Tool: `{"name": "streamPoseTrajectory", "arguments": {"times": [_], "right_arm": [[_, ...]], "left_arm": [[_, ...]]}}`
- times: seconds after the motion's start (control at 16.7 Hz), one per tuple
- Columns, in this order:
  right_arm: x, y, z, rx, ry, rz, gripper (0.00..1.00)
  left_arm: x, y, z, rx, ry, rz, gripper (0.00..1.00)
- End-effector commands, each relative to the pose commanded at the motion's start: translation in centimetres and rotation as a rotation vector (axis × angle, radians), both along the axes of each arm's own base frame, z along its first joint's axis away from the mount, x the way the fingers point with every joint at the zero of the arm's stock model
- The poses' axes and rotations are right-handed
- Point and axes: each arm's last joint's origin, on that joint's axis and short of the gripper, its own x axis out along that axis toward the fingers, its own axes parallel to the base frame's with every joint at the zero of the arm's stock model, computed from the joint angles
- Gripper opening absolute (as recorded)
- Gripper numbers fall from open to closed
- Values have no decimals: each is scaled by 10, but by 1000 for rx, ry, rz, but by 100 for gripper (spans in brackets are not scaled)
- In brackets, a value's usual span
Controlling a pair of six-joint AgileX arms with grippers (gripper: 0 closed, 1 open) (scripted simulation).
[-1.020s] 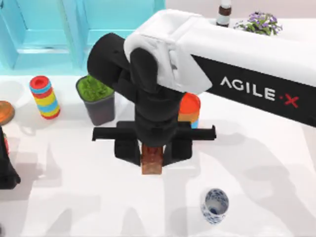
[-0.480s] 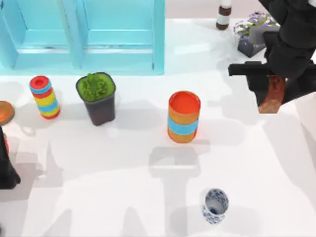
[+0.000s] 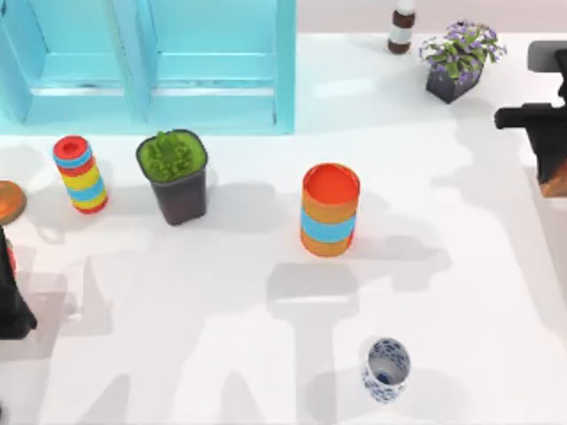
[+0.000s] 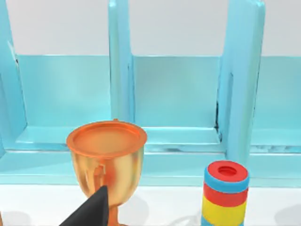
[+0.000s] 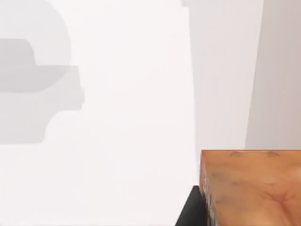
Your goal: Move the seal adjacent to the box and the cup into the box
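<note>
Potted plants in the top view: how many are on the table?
2. A green potted plant stands near the blue box, right of the striped cylinder; a purple-flowered plant sits at the far right, beside the bottle.

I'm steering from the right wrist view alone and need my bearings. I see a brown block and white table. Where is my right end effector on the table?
Observer: In the top view the right end effector is at the table's far right edge, gripping the seal.
Operator: Where is the cup?
Observer: The cup stands upright near the front edge, right of centre. It is far from the blue box at the back left.
Operator: Is the left arm anywhere near?
Observer: No, the left arm is parked at the table's left edge.
</note>
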Motion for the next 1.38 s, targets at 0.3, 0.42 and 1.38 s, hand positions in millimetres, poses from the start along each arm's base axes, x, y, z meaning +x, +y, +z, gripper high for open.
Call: {"name": "streamPoseTrajectory", "arguments": {"times": [0.3,0.42,1.38], "right_arm": [[2,1,-14,0,-2,0,0],[2,2,-24,-1,1,2,0],[1,1,-65,0,0,0,23]], "left_arm": [[0,0,0,0,0,0,100],[0,0,0,0,0,0,100],[0,0,0,0,0,0,100]]}}
